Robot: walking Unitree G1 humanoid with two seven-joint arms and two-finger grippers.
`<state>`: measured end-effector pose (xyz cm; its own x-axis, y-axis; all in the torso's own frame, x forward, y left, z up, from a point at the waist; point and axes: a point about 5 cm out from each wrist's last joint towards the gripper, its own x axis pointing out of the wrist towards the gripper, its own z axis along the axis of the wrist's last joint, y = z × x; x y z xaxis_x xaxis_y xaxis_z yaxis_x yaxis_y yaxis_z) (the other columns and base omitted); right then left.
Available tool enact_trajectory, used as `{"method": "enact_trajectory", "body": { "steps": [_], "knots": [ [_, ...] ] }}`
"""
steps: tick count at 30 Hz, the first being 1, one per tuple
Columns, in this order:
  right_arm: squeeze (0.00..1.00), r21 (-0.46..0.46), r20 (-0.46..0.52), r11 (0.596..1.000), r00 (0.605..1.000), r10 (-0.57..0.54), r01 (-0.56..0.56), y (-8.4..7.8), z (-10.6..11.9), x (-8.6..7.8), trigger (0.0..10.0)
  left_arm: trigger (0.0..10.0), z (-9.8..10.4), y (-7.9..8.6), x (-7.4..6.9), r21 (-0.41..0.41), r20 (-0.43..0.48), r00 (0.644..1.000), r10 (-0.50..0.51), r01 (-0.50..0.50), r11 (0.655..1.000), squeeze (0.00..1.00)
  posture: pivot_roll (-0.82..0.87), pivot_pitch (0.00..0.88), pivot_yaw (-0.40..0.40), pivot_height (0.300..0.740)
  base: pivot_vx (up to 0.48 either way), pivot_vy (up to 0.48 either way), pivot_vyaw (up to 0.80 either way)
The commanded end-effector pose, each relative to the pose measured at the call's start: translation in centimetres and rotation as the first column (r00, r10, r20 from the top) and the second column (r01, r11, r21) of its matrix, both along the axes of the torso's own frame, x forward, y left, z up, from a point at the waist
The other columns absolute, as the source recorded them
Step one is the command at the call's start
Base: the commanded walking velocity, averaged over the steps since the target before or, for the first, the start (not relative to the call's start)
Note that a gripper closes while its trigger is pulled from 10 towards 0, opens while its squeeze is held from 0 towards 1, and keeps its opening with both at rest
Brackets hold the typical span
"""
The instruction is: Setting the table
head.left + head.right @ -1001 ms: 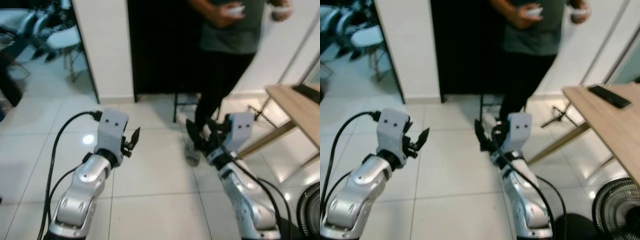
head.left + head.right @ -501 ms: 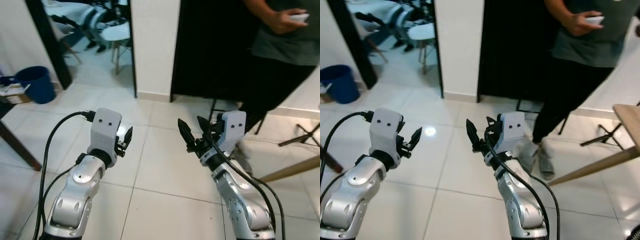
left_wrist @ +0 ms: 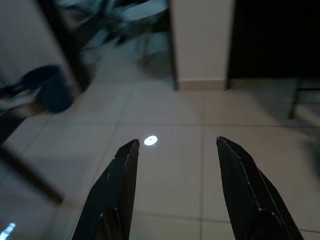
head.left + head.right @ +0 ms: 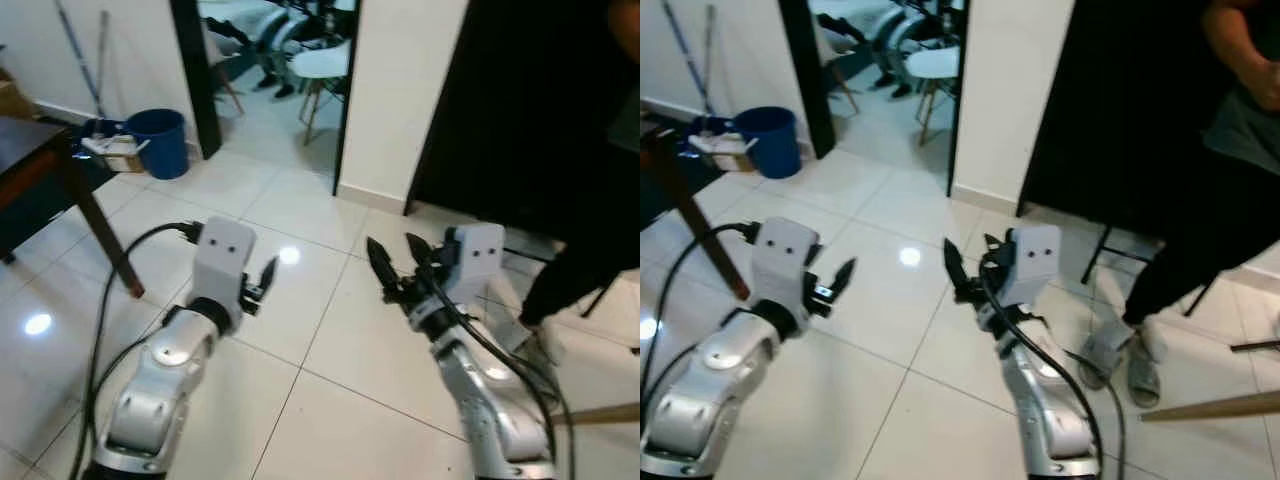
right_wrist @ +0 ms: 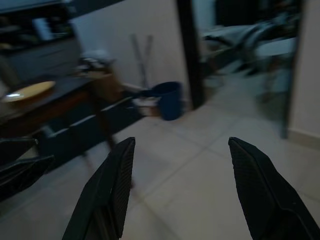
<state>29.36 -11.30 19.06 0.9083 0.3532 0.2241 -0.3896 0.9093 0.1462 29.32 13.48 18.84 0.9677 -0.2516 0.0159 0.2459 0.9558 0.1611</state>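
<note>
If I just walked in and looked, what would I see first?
First you would see the robot's two silver arms held out over the white tile floor, the left gripper and right gripper both open and holding nothing. A blue bucket stands to the robot's left by a dark table, and a person stands on its right.

txt: none legible | labels/brands/nos./signs: none readable | box beside blue bin point(image 4: 158, 142): maybe print on it, too small + blurred to read | gripper housings: plain, no markings readable
</note>
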Motion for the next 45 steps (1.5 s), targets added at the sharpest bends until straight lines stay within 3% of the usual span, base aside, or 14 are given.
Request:
{"method": "enact_trajectory", "body": {
  "steps": [1,11,13,22,39,45],
  "knots": [
    [0.0,0.005,-0.016,1.0,1.0,-0.01,0.01,-0.4,-0.29,-0.05,10.0,10.0,-0.41,-0.36,-0.04,0.004,-0.018,1.0,-0.011,0.011,1.0,0.0,-0.01,0.0,0.04,0.74,0.0,0.0,0.77],
    [0.0,0.008,-0.009,1.0,1.0,0.003,-0.003,-0.22,-0.18,-0.12,10.0,10.0,-0.21,-0.22,0.05,0.024,0.014,1.0,0.005,-0.005,1.0,0.0,-0.01,0.0,0.04,0.74,0.034,0.0,0.77],
    [0.0,0.03,-0.02,0.999,1.0,0.018,-0.017,-0.02,-0.2,-0.19,10.0,10.0,-0.2,-0.14,0.14,0.028,0.018,1.0,0.014,-0.014,1.0,0.0,-0.02,0.0,0.041,0.74,0.48,0.0,0.0],
    [0.0,-0.052,-0.007,0.999,1.0,-0.004,0.004,-0.12,-0.47,-0.17,10.0,10.0,-0.05,-0.07,0.43,0.022,0.024,0.999,0.031,-0.031,0.999,0.0,-0.02,0.0,0.043,0.74,0.48,0.0,0.55],
    [0.0,-0.056,-0.013,0.998,1.0,0.015,-0.016,0.0,-0.61,-0.29,10.0,10.0,-0.14,-0.14,0.51,0.024,0.023,0.999,0.034,-0.034,0.999,0.0,-0.02,0.0,0.043,0.74,0.48,0.0,0.73],
    [0.0,-0.058,-0.014,0.996,0.997,0.072,-0.072,0.57,-0.67,-0.57,10.0,10.0,-0.19,-0.1,0.55,0.024,0.023,0.999,0.035,-0.036,0.999,0.0,-0.02,0.0,0.041,0.74,0.48,0.0,0.72]
  ]
}}
